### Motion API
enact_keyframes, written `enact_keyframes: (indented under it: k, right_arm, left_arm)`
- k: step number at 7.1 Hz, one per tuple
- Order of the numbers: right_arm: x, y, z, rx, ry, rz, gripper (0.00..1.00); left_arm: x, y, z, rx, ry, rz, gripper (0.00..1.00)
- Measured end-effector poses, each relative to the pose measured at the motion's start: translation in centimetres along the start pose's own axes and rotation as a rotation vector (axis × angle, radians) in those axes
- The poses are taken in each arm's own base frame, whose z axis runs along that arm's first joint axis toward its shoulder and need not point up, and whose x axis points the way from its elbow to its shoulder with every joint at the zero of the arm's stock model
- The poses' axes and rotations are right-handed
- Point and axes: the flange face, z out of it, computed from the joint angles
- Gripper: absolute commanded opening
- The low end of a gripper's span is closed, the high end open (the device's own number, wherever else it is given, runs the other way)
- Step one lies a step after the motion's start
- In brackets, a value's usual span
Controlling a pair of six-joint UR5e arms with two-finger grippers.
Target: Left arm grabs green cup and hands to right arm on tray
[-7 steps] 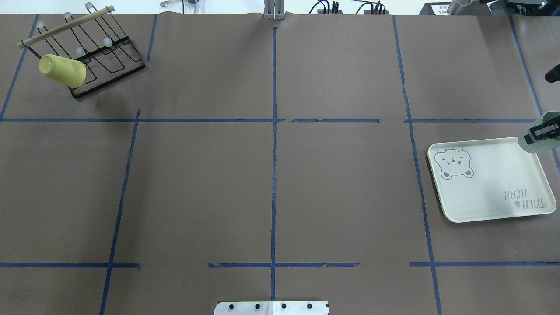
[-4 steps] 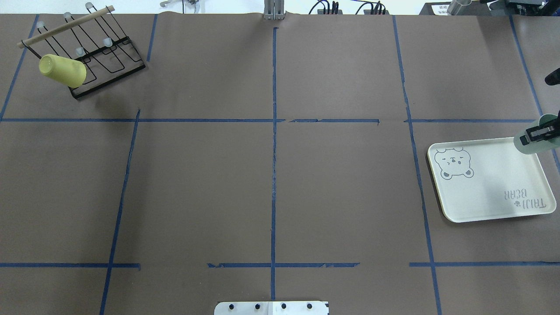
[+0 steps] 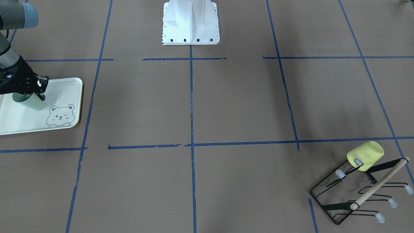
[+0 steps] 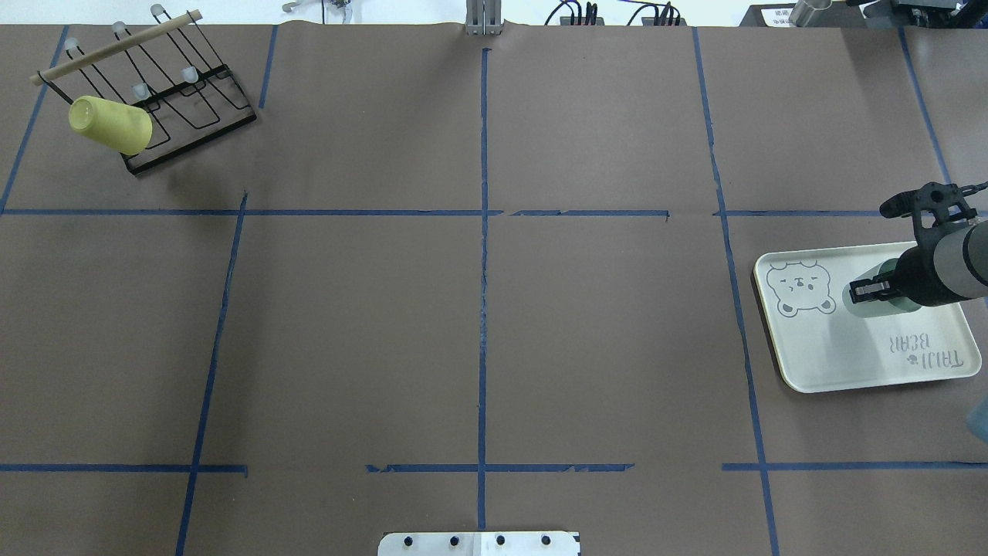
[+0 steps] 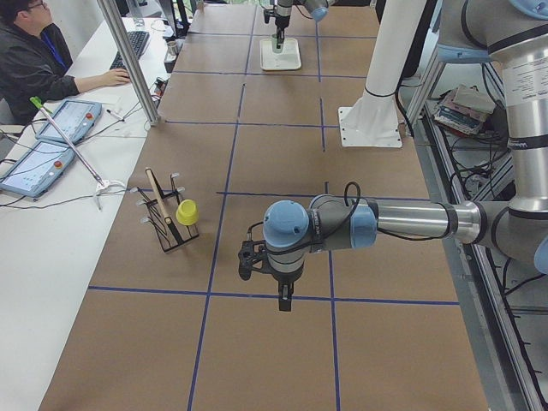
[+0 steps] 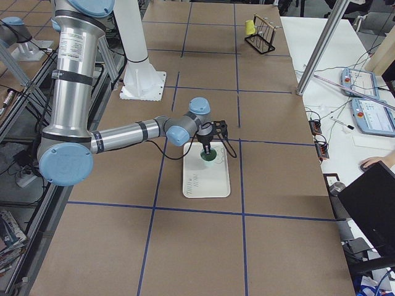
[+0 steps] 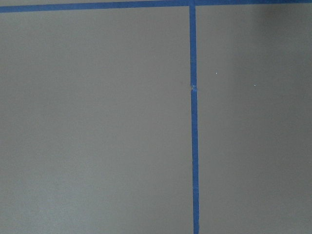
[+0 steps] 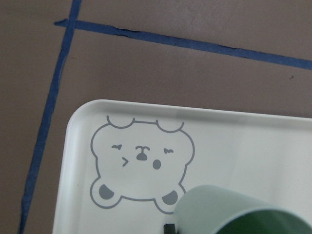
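The green cup (image 4: 878,303) is in my right gripper (image 4: 866,291), which is shut on its rim, one finger inside and one outside. The cup hangs upright over the tray (image 4: 818,363), just right of the bear drawing; I cannot tell whether it touches the tray. The cup (image 3: 29,102), the gripper (image 3: 36,90) and the tray (image 3: 19,124) also show in the front view. The right wrist view shows the cup's rim (image 8: 229,207) above the tray (image 8: 78,146). My left gripper (image 5: 284,295) shows only in the left side view, high over bare table; I cannot tell whether it is open or shut.
A pale yellow cup (image 4: 110,123) hangs on a black wire rack (image 4: 193,108) at the far left corner. The robot's white base (image 3: 190,22) stands at the table's near edge. An operator (image 5: 34,51) sits beside the table.
My right gripper has carried the green cup from the tray's far right corner leftward and nearer to me, to beside the bear drawing. More of the right arm is in view.
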Motion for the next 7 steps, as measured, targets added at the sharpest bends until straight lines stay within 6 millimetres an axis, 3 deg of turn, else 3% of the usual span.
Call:
enact_keyframes:
  k: [1, 2, 5, 7]
  right_arm:
    - [0.0, 0.6, 0.9, -0.018, 0.008, -0.007, 0.58]
    - [0.0, 0.8, 1.3, -0.028, 0.011, -0.012, 1.0]
    - [-0.8, 0.6, 0.5, -0.022, -0.009, -0.019, 1.0]
    - [0.3, -0.4, -1.7, -0.03, -0.029, 0.004, 1.0]
  left_arm:
    - [0.1, 0.0, -0.1, 0.002, 0.0, -0.002, 1.0]
    - [0.1, 0.0, -0.1, 0.003, 0.0, -0.003, 1.0]
    - [0.5, -0.1, -0.1, 0.008, 0.04, -0.006, 1.0]
    - [0.7, -0.1, -0.1, 0.011, 0.061, -0.007, 1.0]
